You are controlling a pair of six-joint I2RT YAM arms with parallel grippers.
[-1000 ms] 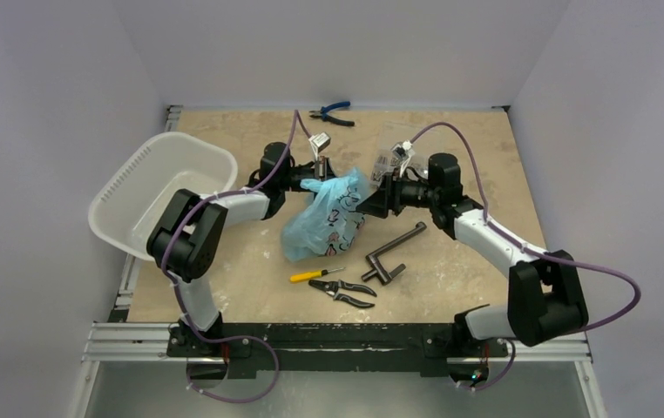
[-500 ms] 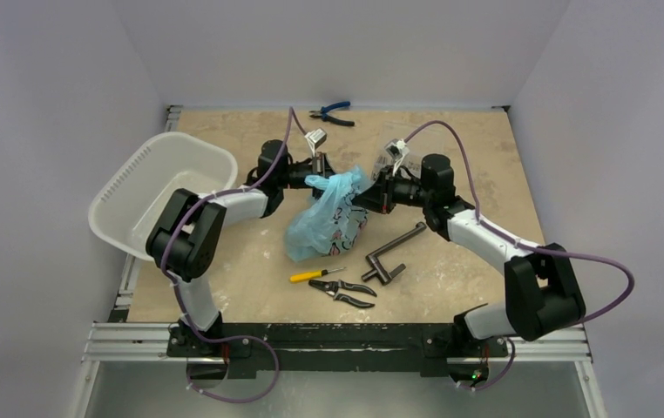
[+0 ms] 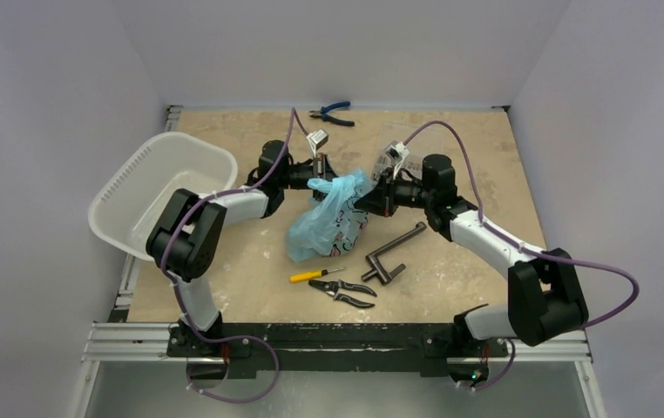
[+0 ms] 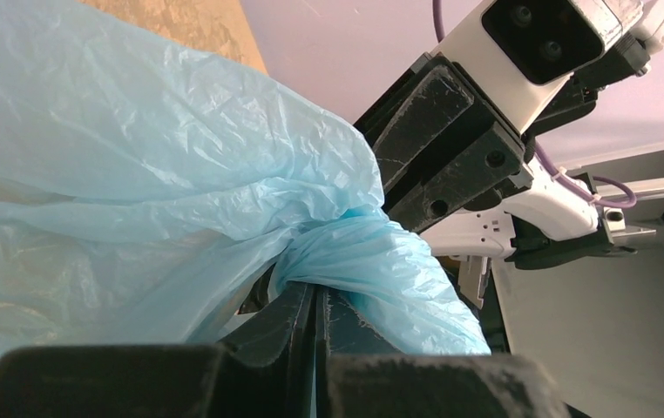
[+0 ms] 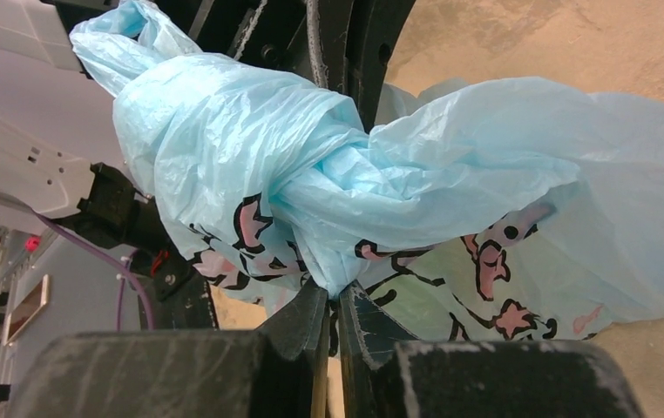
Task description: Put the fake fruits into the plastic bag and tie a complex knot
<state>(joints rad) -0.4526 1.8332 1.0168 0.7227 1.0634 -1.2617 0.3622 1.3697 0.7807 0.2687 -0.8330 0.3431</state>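
the main marking in view is the print on the bag (image 3: pixel 327 225): black-outlined pink figures, too crumpled to tell whether any letters are among them.

there is one bag, light blue, mid-table between the two arms. its neck is held up and its body slants down toward the near left until it meets the table (image 3: pixel 485 148). one knot (image 5: pixel 311 187) is tied in the neck, a fat twist of film with a loose end poking up beyond it in the right wrist view. the fruits are hidden by the film and cannot be counted.

the left gripper (image 4: pixel 318 300) has its fingers pressed nearly together on a gathered strip of bag film. the right gripper (image 5: pixel 330 300) is likewise pinched tight on film just beneath the knot. the two face each other closely, with the neck between them.

around the bag:
- one white tub (image 3: pixel 150 187) at the table's left edge, partly past it
- one blue-handled pliers (image 3: pixel 333 111) at the far edge
- one yellow-handled screwdriver (image 3: pixel 315 274)
- one black cutters (image 3: pixel 343 292) just beside the screwdriver
- one dark metal crank (image 3: pixel 394 251), which like the screwdriver and cutters lies on the near side of the bag
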